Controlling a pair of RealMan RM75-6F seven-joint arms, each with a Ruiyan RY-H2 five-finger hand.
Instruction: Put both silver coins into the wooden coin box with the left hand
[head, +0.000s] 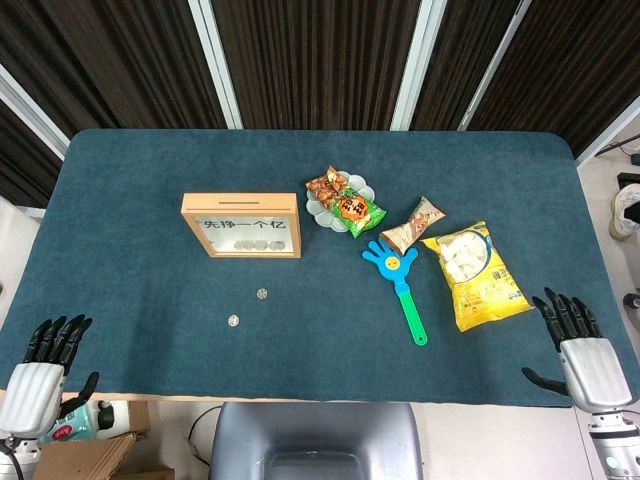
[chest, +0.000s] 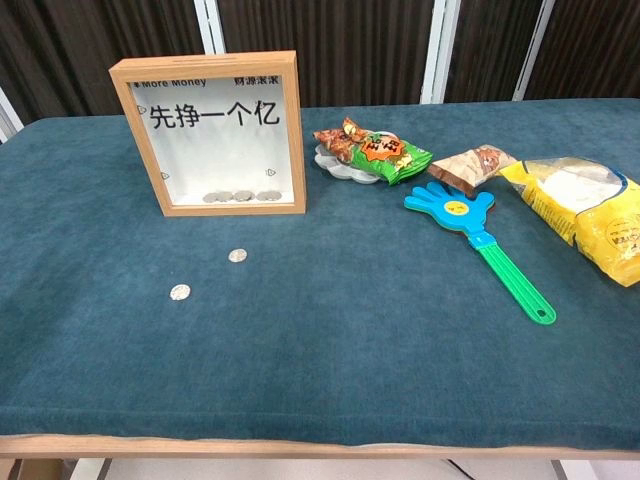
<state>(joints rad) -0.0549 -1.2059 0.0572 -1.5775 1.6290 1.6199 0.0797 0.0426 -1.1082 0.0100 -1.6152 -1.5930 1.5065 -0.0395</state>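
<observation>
Nearest, both hands hang off the counter's (head: 120, 300) front edge, well short of the wooden coin box (head: 241, 226): the left hand (head: 42, 372) at its near-left, the right hand (head: 582, 358) far to its near-right, each with fingers spread wide, holding nothing; one silver coin (chest: 180, 292) lies nearer than the box, the other silver coin (chest: 237, 256) closer to it; the box stands upright, coins resting inside.

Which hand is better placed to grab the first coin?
Left. Both silver coins lie left of centre, nearer the open left hand. The right hand sits at the far right, past the blue clapper.
</observation>
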